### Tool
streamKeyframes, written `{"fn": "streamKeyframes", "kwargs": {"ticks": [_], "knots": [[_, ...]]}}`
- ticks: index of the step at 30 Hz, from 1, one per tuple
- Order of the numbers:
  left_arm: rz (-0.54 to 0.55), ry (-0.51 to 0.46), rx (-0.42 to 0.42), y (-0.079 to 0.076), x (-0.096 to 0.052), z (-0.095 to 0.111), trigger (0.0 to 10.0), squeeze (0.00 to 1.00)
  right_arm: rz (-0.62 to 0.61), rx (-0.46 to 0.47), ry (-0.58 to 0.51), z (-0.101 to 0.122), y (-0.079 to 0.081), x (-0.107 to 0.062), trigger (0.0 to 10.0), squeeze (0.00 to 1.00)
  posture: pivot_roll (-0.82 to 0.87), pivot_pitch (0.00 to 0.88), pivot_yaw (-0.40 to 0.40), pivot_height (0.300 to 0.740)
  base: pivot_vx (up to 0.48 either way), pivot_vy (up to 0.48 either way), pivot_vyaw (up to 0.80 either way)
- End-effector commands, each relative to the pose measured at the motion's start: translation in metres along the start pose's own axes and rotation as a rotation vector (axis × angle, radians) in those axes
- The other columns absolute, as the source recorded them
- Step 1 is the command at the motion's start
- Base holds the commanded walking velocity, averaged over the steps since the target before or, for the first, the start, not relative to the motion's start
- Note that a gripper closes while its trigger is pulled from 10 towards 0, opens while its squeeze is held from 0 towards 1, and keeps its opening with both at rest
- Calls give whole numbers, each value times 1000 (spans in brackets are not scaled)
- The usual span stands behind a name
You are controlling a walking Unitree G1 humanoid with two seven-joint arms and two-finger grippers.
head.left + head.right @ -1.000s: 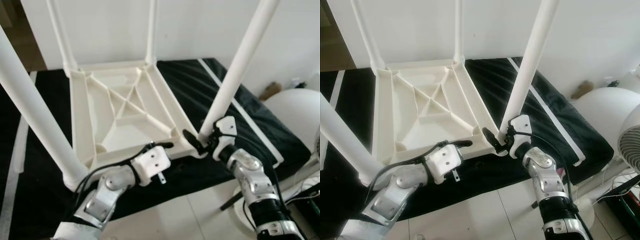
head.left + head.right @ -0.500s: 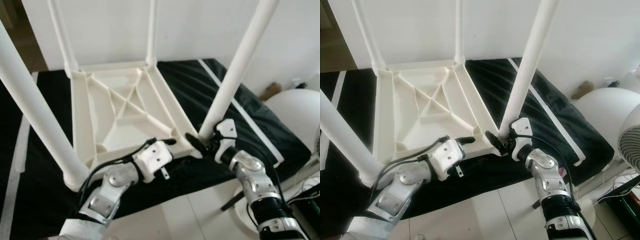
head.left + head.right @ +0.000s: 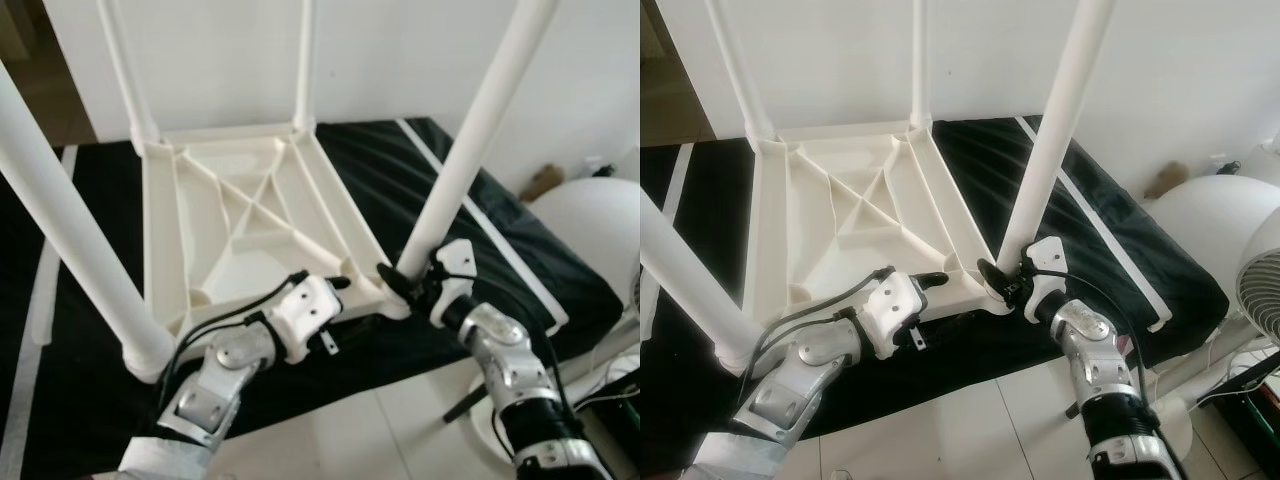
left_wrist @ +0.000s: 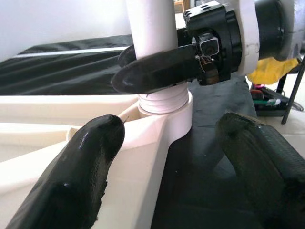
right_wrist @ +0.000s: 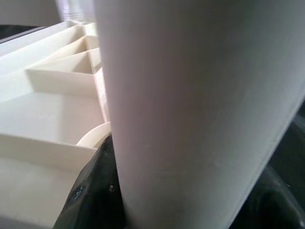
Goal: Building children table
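A black mat (image 3: 480,215) by a white wall carries the upturned white tabletop (image 3: 240,225), legs pointing up. At its near right corner, the right gripper (image 3: 1002,282) clasps the leg (image 3: 470,150) just above the socket. The left gripper (image 4: 167,157) straddles the near rim beside it, fingers (image 4: 76,176) spread wide.

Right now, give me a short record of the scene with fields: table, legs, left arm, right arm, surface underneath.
table: white plastic tabletop lying upside down, ribbed underside up
legs: four white legs standing upward at the corners; near right leg seated in its corner socket
left gripper: fingers open, straddling the tabletop's near edge beside that socket
right gripper: fingers shut around the base of the near right leg
surface: black mat on a table above a light tiled floor
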State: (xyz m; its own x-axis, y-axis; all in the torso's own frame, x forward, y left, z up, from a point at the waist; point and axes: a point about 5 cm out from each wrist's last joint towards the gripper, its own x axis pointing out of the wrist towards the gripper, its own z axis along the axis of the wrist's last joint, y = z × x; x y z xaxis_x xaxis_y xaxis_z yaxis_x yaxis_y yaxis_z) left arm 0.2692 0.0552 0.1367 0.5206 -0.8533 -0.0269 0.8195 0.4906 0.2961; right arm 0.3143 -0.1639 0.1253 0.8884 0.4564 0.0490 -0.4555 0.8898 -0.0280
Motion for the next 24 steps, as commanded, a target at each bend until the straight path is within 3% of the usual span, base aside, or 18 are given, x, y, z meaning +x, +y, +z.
{"fn": "streamKeyframes", "kwargs": {"ticks": [1, 6, 8, 10, 14, 24], "knots": [[6, -13, -32, -1, 0, 4, 10000, 0, -107, 26, 20, -5, -4, -6, 10000, 0, -9, 46, -45, 740, 0, 0, 0], [18, -20, -69, -1, 0, 5, 10000, 0, -248, 76, 24, -12, 4, -11, 10000, 0, -15, 47, -47, 740, 0, 0, 0], [22, -25, -82, -1, 1, 5, 10000, 0, -338, 72, 79, -18, 12, -12, 10000, 0, -22, 46, -51, 740, 0, 0, 0], [22, -25, -82, -1, 1, 5, 10000, 0, -338, 72, 79, -18, 12, -12, 10000, 0, -22, 46, -51, 740, 0, 0, 0], [28, -31, -85, -2, 4, 5, 10000, 0, -571, 179, 105, -24, 25, -14, 10000, 0, -24, 40, -60, 740, 0, 0, 0], [70, -47, -143, 2, 2, 10, 10000, 0, -664, 183, 86, -18, 33, -22, 10000, 0, -31, 30, -55, 740, 0, 0, 0]]}}
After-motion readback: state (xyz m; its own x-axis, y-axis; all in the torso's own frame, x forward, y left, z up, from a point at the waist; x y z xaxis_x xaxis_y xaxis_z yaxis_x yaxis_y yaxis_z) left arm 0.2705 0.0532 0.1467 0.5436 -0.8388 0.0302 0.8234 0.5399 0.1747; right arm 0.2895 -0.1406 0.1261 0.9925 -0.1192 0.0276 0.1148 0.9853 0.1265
